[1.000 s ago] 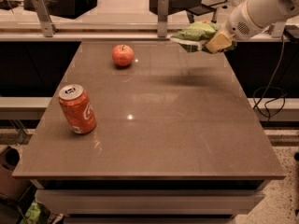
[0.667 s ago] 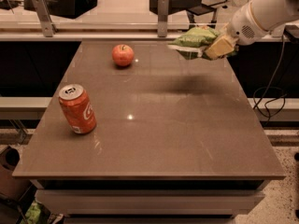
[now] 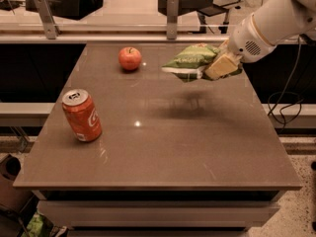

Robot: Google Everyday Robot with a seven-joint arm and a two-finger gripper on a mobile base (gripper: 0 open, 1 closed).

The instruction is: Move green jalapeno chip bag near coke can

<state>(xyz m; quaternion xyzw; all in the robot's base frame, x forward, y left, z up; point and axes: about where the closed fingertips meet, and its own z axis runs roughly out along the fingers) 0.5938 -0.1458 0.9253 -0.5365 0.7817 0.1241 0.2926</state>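
Note:
The green jalapeno chip bag point(image 3: 190, 60) hangs in the air above the table's middle-right, casting a shadow on the top below it. My gripper point(image 3: 217, 67) is shut on the bag's right end, at the tip of the white arm that reaches in from the upper right. The coke can point(image 3: 82, 115) stands upright, slightly tilted, near the table's left edge, well apart from the bag.
A red apple point(image 3: 130, 58) sits at the back of the brown table point(image 3: 163, 147), left of the bag. A rail with metal posts point(image 3: 172, 14) runs behind the table. Cables hang at the right side.
The arm has carried the bag left and toward the front, lower over the table. The can and apple have not moved.

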